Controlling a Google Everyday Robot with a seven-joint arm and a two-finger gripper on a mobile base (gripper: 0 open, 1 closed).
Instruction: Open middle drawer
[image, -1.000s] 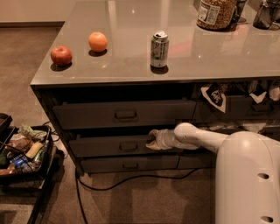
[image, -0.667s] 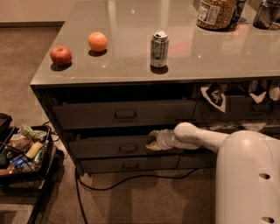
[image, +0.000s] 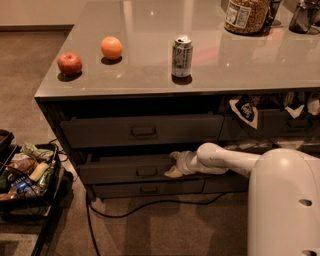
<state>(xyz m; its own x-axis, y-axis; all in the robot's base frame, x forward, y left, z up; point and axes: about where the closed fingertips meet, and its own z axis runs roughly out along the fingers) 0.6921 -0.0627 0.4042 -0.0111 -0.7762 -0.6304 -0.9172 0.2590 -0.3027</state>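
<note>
The middle drawer (image: 145, 171) is the wide dark grey front with a small centre pull handle (image: 146, 171), between the taller top drawer (image: 142, 131) and the slim bottom drawer (image: 147, 189). It stands slightly out from the cabinet, with a dark gap above its top edge. My gripper (image: 174, 164) is at the right part of this drawer's top edge, right of the handle, and reaches in from the right on the white arm (image: 225, 160).
On the counter (image: 150, 75) stand a red apple (image: 69, 63), an orange (image: 111, 47), a green can (image: 182, 55) and a jar (image: 246, 15). A black bin of items (image: 25, 172) sits on the floor at left. A cable (image: 150, 205) runs under the cabinet.
The gripper and the middle drawer's front have come slightly forward. Nothing else has moved.
</note>
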